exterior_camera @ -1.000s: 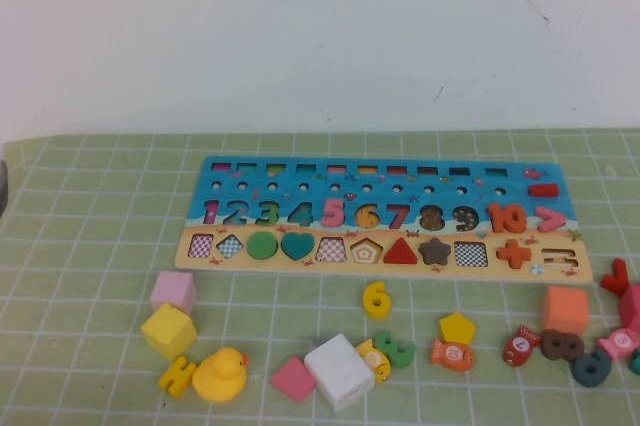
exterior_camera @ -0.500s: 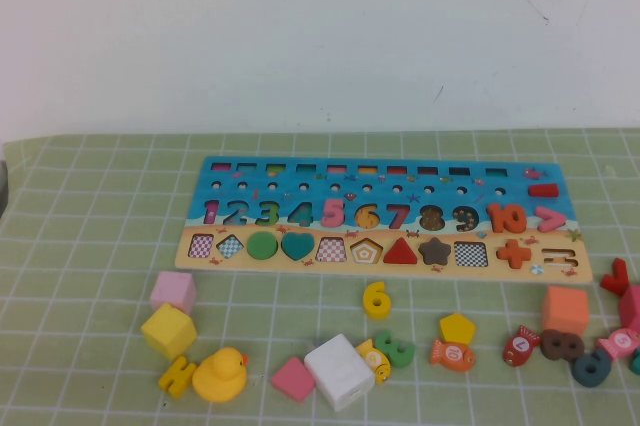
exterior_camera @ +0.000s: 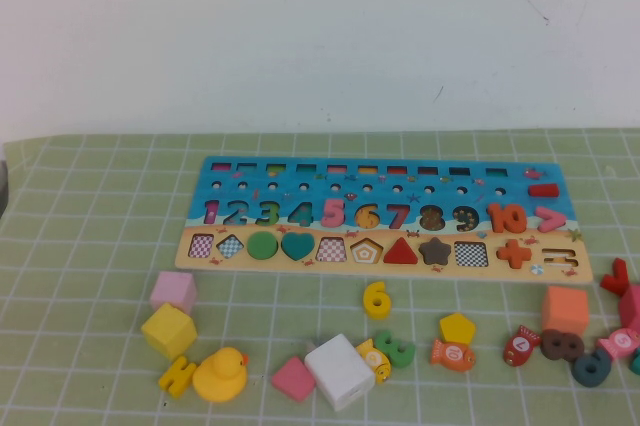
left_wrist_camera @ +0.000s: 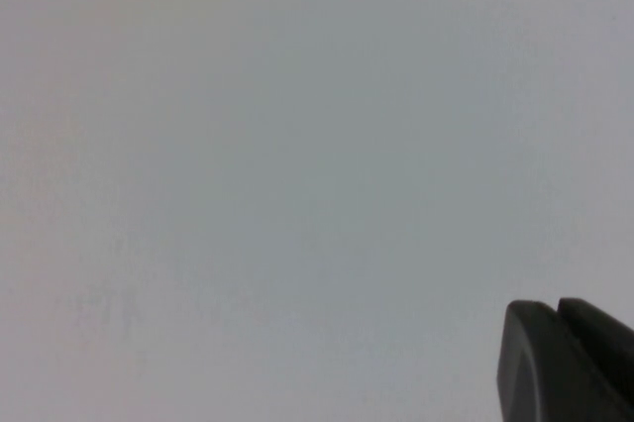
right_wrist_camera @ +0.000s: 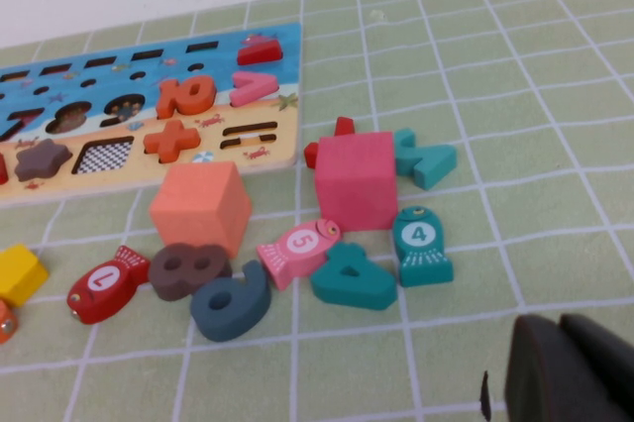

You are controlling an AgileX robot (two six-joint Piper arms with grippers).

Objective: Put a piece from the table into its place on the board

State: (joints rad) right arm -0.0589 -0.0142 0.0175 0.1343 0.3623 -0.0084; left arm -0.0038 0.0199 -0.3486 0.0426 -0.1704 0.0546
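Note:
The piece, a small yellow numeral 6 (exterior_camera: 376,299), lies flat on the green grid mat just in front of the board (exterior_camera: 545,246). The board has a blue top with digits 1 to 10 and a tan strip of shapes. Its right end also shows in the right wrist view (right_wrist_camera: 287,135). Neither arm shows in the high view. My left gripper (left_wrist_camera: 557,308) is shut and empty, facing a blank pale wall. My right gripper (right_wrist_camera: 560,323) is shut and empty, low over the mat beside the pieces at the board's right end. The yellow 6 is out of both wrist views.
In front of the board lie a pink cube (exterior_camera: 173,291), yellow cube (exterior_camera: 168,331), yellow duck (exterior_camera: 220,374), white cube (exterior_camera: 340,371), green 3 (exterior_camera: 397,349) and yellow pentagon (exterior_camera: 457,328). At the right lie an orange cube (right_wrist_camera: 201,206), red cube (right_wrist_camera: 355,179) and teal 4 (right_wrist_camera: 352,275).

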